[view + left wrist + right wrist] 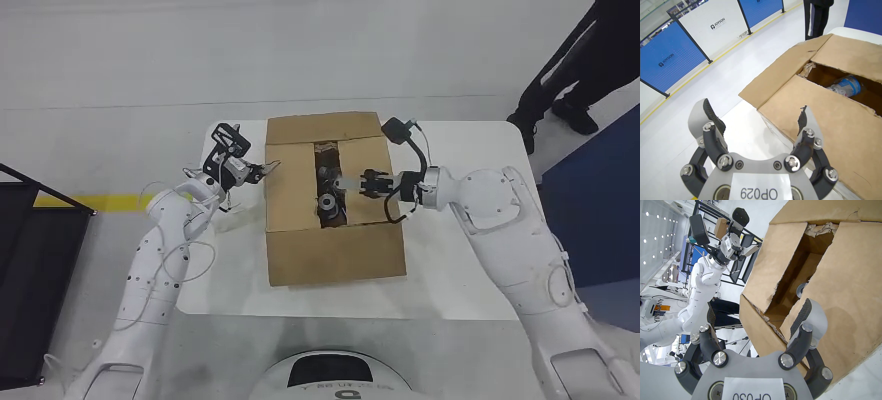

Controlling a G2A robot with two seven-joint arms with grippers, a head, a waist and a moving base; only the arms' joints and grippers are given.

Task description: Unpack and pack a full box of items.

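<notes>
two flaps of the brown cardboard box [335,250] lie nearly shut, and between them a ragged gap runs from the far side toward the near side. the box stands on the white table [455,290], about midway between its left and right edges and up against its far edge. through the gap i see a crumpled clear plastic bottle with a blue label [848,87] lying on its side inside the box. a small grey round cap [800,290] sits deeper in, and i cannot tell what it belongs to. the left jaws hang open and empty over the table near its far left corner, just beside the box's left wall. the right jaws are spread apart too and hold nothing. they hang above the right-hand flap, close to the torn edge of the gap. i cannot tell whether either set of jaws touches the cardboard.
</notes>
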